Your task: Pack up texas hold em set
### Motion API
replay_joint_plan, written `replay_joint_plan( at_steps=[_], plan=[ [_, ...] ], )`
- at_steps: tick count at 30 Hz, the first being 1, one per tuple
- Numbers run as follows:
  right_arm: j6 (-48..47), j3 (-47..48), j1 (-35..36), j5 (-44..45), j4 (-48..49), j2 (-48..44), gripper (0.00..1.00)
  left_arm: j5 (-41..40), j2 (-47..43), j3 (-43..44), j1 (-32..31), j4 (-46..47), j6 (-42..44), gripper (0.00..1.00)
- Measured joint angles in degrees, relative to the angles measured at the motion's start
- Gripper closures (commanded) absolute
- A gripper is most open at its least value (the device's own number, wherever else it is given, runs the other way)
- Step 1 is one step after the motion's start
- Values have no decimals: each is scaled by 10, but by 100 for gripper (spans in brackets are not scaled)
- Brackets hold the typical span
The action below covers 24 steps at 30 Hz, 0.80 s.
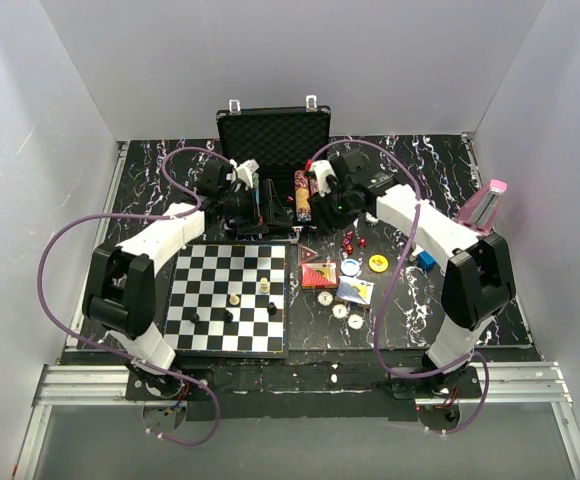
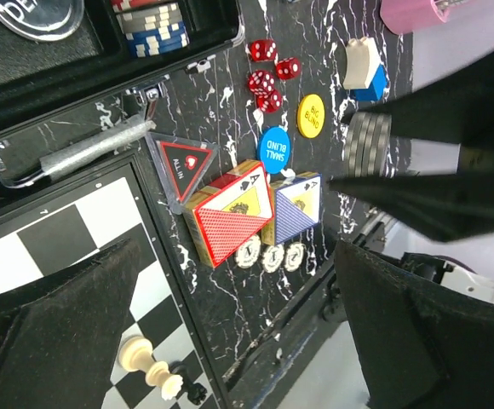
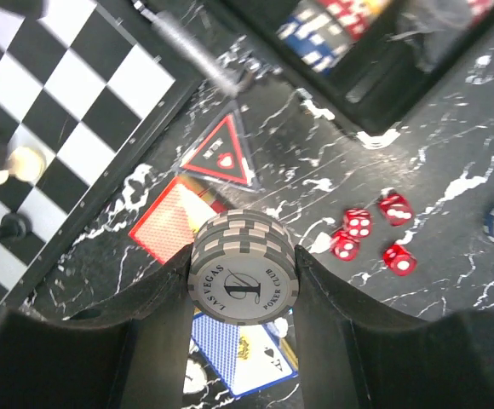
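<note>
The black briefcase (image 1: 270, 128) of the texas hold em set stands open at the back, with chip rows (image 2: 153, 25) and a round button (image 2: 38, 17) inside. My right gripper (image 3: 243, 274) is shut on a short stack of grey-and-white poker chips (image 3: 243, 264), held above the table near the case's front edge. The same stack (image 2: 368, 145) shows in the left wrist view. My left gripper (image 2: 238, 341) is open and holds nothing, just in front of the case. On the table lie a red card deck (image 2: 226, 213), a blue deck (image 2: 298, 207), red dice (image 3: 370, 232), a triangular all-in marker (image 3: 221, 155), blue (image 2: 274, 146) and yellow (image 2: 312, 115) buttons, and three white chips (image 2: 271, 254).
A chessboard (image 1: 230, 295) with a few pieces fills the near left of the table. A pink metronome (image 1: 485, 205) stands at the right wall. A small blue-and-white block (image 2: 364, 68) lies near it. The briefcase handle (image 2: 89, 149) points toward the chessboard.
</note>
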Motion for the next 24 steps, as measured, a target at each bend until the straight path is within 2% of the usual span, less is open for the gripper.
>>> replay_joint_plan(
  at_steps=[5, 15, 24],
  plan=[
    [-24, 0, 33, -18, -29, -2, 99, 33, 19, -1, 0, 21, -31, 2],
    [-42, 0, 56, -47, -59, -32, 99, 114, 25, -31, 0, 143, -117, 4],
    [-45, 0, 63, -57, -69, -36, 99, 200, 78, -66, -17, 279, -208, 12]
  ],
)
